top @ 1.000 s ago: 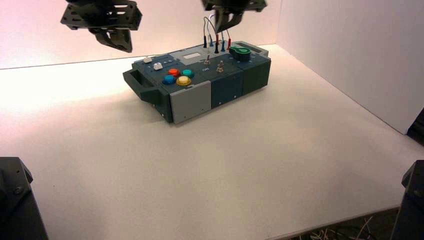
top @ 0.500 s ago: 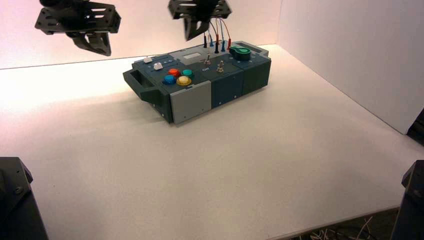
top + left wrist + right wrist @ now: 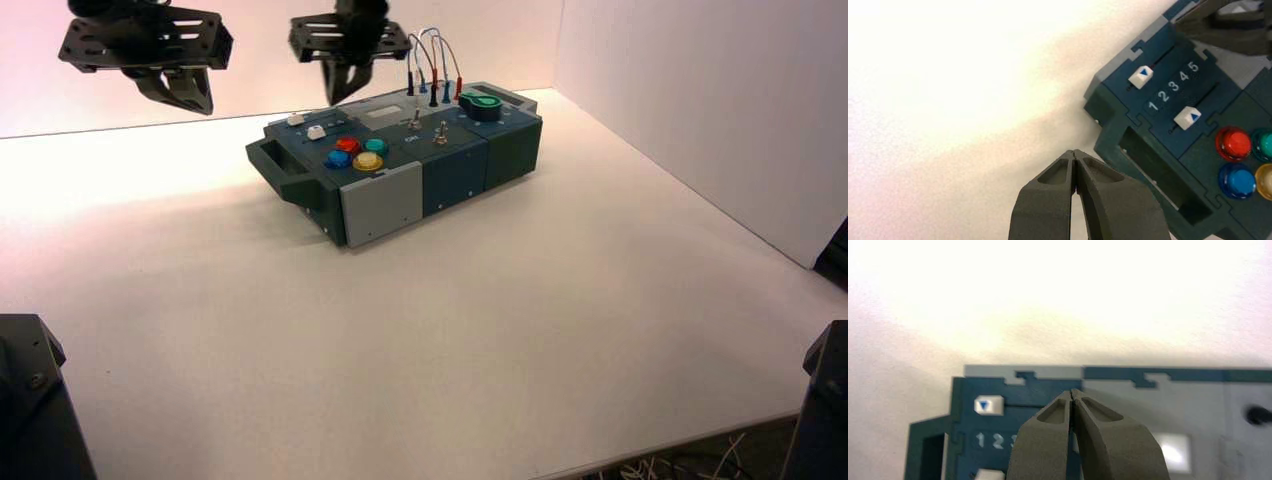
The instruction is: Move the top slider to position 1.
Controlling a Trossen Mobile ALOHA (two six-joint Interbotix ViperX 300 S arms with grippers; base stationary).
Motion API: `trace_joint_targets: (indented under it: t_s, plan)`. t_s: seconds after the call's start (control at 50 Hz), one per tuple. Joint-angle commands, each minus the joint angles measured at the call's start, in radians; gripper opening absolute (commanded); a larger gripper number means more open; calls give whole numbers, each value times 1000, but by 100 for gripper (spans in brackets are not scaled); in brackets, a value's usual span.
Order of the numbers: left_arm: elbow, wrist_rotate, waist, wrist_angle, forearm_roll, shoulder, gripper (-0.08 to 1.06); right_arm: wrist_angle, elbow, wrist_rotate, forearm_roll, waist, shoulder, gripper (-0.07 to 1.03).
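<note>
Slider, top white one [image 3: 295, 119], on box's [image 3: 460, 150] left part near the far edge, pointer between 1 and 2. Right gripper [image 3: 1073, 392] above box, beside it, tips pressed together, blocking the higher numerals in its wrist view. Left gripper [image 3: 1074, 152] off box's left end, also closed. Lower white slider [image 3: 1187, 118] seems near 2. Red button [image 3: 1236, 143] nearby.

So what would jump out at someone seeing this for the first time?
Probably the four bright round buttons, red, blue, green and yellow, on top of the dark box. Then the two dark robot claws: the left hangs beyond the box's left end, the right above its back edge, near two white sliders.
</note>
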Motion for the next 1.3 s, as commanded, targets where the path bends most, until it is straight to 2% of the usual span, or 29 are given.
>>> trace_joint_targets:
  t_s: [0.02, 0.14, 0.3, 1.08, 1.3]
  plan:
    - [-11, 2, 18, -8, 2, -25, -3, 31, -104, -9, 21, 28, 5, -2]
    - [-8, 2, 23, -8, 3, -25, -3, 67, -170, -9, 44, 35, 37, -2]
    - [-2, 2, 32, -8, 3, -28, -3, 97, -202, -12, 49, 38, 51, -2]
    - [14, 2, 40, -9, 3, -61, -3, 75, -55, 0, 48, 48, -41, -2]
    - [15, 2, 37, -9, 3, -61, -3, 71, -75, 0, 49, 51, -38, -2]
